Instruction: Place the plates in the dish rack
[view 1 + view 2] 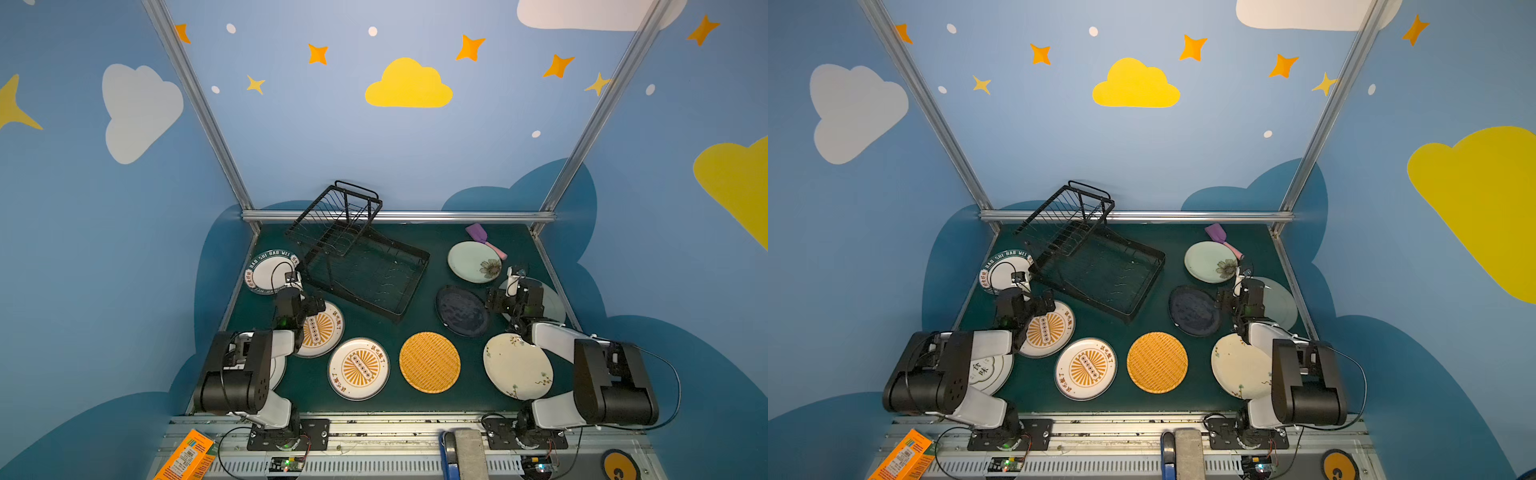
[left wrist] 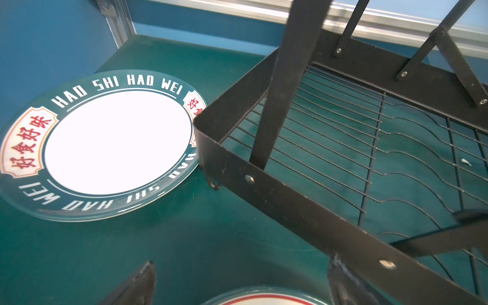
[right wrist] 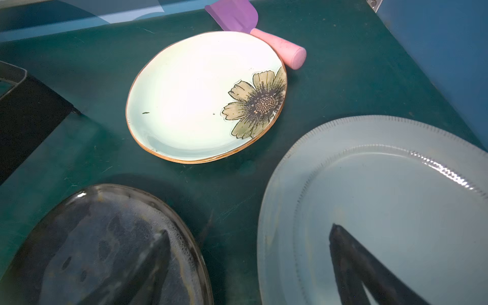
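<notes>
nothing's in the dish rack (image 1: 365,274) yet, all the plates (image 1: 430,361) lie flat on the worktop (image 1: 415,237). the rack sits far left of centre. its long axis runs diagonally from far left to near right, with the slotted upper tier at the far-left end.

the left hand (image 2: 244,280) is clearly the nearer one. it hovers just off the rack's near-left corner, fingers apart, nothing between them. the lettered-rim plate (image 2: 116,142) lies just left and far of it, rim right up against that rack corner. touching or only tucked behind it, can't tell. my guess is that plate goes first, and the edge by the rack is the tight spot.

the right hand (image 3: 248,237) is spread and empty too, one finger over the dark navy plate (image 3: 92,237), the other over the pale ribbed plate (image 3: 383,198), well apart from the rack.

hidden stuff: in both top views the hands are hard to make out. a half-hidden plate (image 1: 988,370) sits mostly under the left arm, and the right arm covers much of the pale one.
</notes>
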